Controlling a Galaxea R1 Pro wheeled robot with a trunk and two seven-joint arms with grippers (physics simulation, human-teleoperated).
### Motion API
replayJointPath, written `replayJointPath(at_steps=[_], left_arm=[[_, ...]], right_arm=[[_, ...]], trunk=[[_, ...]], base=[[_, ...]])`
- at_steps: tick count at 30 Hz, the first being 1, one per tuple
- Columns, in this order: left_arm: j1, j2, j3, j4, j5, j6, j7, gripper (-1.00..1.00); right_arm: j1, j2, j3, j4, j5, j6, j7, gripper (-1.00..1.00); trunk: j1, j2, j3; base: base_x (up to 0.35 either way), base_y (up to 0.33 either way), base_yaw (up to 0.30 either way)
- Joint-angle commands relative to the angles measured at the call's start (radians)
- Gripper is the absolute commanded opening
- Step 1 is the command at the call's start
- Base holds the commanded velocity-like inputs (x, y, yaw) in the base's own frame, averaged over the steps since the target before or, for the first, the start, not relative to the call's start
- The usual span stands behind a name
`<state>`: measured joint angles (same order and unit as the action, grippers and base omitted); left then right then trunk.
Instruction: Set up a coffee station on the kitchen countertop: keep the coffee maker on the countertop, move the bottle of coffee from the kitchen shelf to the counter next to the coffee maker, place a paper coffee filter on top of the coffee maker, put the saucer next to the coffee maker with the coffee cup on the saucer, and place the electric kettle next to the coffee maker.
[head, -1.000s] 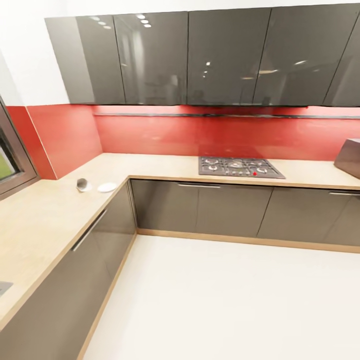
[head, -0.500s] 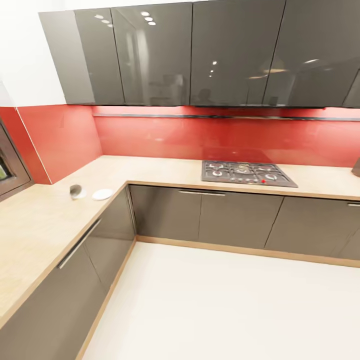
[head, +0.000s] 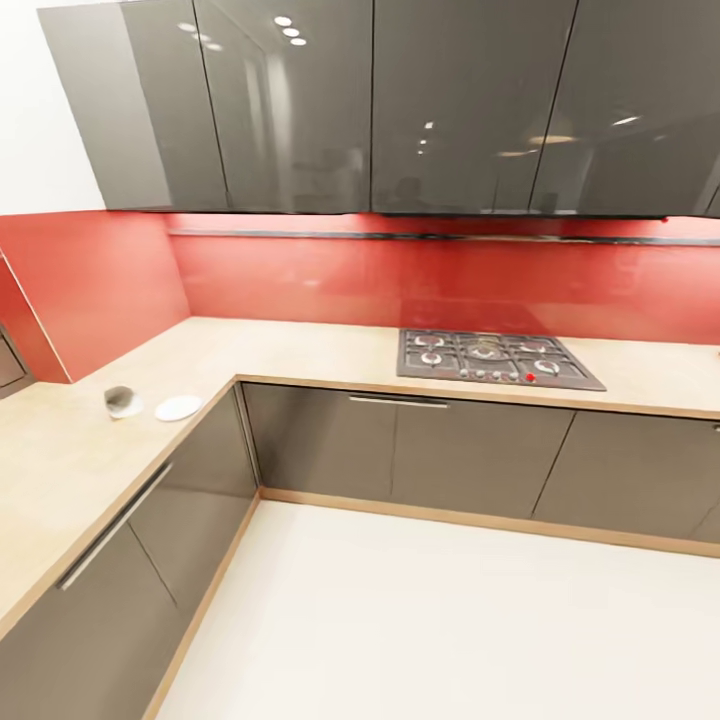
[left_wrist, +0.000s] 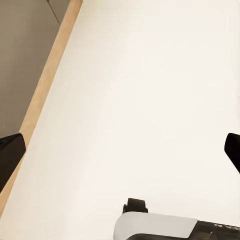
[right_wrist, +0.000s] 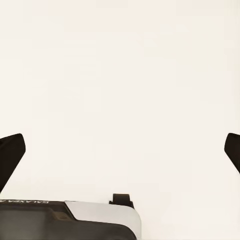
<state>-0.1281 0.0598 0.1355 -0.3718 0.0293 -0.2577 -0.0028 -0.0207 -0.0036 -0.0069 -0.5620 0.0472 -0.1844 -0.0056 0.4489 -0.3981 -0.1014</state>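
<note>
The coffee cup lies tipped on the pale matte surface, just beside the flat white saucer, so it awaits righting. Both the left pincer and the right pincer hang released and empty over the glossy floor.

Gas hob set in beige L-shaped countertop; red backsplash behind; glossy grey wall cupboards above, grey base cabinets below; pale floor

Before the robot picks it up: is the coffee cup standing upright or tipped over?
Tipped: the coffee cup lies on its side on the countertop, beside the saucer.
</note>
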Motion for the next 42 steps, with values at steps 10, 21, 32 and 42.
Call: replayJointPath(at_steps=[10,21,32,42], left_arm=[[-0.001,0.0,0.001,0.001,0.004,-0.003,0.0,1.0],[-0.001,0.0,0.001,0.001,0.003,-0.003,0.0,1.0],[-0.001,0.0,0.001,0.001,0.003,-0.003,0.001,1.0],[-0.001,0.0,0.001,0.001,0.003,-0.003,0.001,1.0]], right_arm=[[-0.001,0.0,-0.001,0.001,0.005,-0.003,-0.001,1.0],[-0.001,0.001,0.0,0.001,0.005,-0.003,-0.001,1.0],[-0.001,0.001,0.001,0.001,0.005,-0.003,-0.001,1.0],[-0.001,0.001,0.001,0.002,0.005,-0.003,-0.001,1.0]], trunk=[[0.001,-0.002,-0.002],[0.001,-0.002,-0.002],[0.001,-0.002,-0.002],[0.001,-0.002,-0.002]], base=[[0.317,-0.133,0.0],[0.304,-0.146,0.053],[0.263,-0.192,0.27],[0.239,-0.207,0.278]])
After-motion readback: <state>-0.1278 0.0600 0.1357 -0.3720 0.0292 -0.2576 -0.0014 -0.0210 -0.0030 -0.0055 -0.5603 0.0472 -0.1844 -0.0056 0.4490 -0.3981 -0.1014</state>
